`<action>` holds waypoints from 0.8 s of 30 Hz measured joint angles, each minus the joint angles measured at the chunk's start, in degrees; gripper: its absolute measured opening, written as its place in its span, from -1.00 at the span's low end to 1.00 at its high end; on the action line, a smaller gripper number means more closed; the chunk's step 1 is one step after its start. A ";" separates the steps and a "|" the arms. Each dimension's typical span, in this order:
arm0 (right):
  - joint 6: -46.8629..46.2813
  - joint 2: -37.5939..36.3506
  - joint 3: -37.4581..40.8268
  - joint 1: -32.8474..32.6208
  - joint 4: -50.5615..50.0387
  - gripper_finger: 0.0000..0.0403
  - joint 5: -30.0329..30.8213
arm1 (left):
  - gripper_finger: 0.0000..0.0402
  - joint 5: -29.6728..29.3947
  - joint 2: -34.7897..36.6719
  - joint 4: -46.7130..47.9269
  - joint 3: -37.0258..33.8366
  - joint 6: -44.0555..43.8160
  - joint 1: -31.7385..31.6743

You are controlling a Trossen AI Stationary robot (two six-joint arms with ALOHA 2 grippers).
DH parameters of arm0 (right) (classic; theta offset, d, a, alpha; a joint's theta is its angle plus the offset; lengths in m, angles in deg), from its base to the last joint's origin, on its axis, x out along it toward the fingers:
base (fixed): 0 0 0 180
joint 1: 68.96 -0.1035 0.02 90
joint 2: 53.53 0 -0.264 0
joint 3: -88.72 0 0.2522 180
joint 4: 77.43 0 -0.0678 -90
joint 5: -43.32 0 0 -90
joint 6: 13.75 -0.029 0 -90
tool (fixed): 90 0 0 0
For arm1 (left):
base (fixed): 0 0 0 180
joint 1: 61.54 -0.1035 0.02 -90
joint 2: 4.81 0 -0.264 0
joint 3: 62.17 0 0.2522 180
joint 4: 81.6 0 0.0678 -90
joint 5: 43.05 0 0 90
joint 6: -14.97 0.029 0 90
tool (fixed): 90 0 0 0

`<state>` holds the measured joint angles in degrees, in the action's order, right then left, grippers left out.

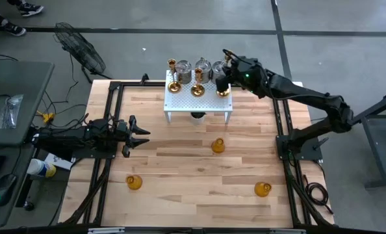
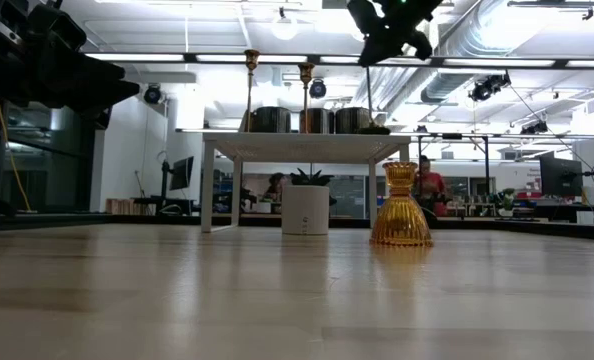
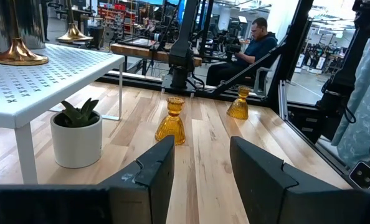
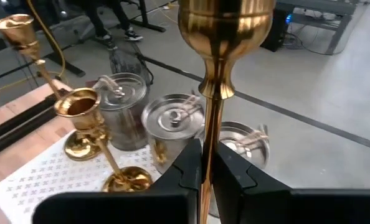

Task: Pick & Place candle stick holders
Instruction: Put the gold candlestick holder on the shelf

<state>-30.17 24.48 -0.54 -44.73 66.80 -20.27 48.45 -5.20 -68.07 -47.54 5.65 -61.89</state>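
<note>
A pale wooden worktop (image 1: 193, 162) framed in black rails stands on a grey concrete floor, with a fan (image 1: 81, 49) lying beyond its far left corner and a grey side desk (image 1: 11, 104) to the left. Level across the boards, an open workshop with ceiling lights, ducts and seated people shows behind.

At the left edge the left gripper (image 1: 140, 134) hovers low, its fingers (image 3: 149, 171) spread and empty. Near the front left corner sits one amber holder (image 1: 134, 182). By the far edge, a white perforated rack (image 1: 198, 97) carries two gold candlesticks (image 1: 173, 83), with three silvery jars (image 1: 183, 70) behind; a small potted plant (image 3: 76, 132) stands under it. A second amber holder (image 1: 218, 145) sits mid-worktop, a third (image 1: 262, 189) near the front right corner.

Over the rack's right end, the right gripper (image 1: 223, 86) is pinching the stem of a third gold candlestick (image 4: 221, 37).
</note>
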 joint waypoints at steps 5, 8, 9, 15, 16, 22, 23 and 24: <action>0.00 1.18 0.00 0.03 1.20 -0.94 -0.24 | -0.24 0.01 -0.01 0.00 0.00 0.00 0.01; 0.00 1.98 0.00 0.02 1.84 -0.94 -1.20 | -0.24 -0.01 0.00 -0.02 0.00 0.00 0.00; -0.05 2.06 0.00 0.04 1.94 -0.94 -1.45 | -0.24 0.00 -0.01 0.00 -0.01 0.00 -0.01; 0.18 3.37 0.00 0.02 3.91 -0.94 -1.55 | -0.24 -0.09 0.01 -0.02 0.00 0.00 -0.01; 0.20 3.46 0.00 0.04 4.18 -0.94 -1.53 | -0.24 -0.29 0.01 0.00 -0.01 0.00 0.00; 0.24 3.89 0.00 0.30 4.85 -0.94 -1.37 | -0.24 -0.77 0.00 0.07 0.00 0.00 0.00; 0.25 3.92 0.00 0.43 4.93 -0.94 -1.39 | -0.24 -0.79 0.00 0.07 0.00 0.00 0.01; 0.24 3.92 0.00 0.56 4.93 -0.94 -1.47 | -0.24 -0.80 0.00 0.07 0.00 0.00 -0.01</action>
<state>-29.93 28.40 -0.54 -44.17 71.73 -21.73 47.65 -5.20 -68.00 -47.54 5.65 -61.90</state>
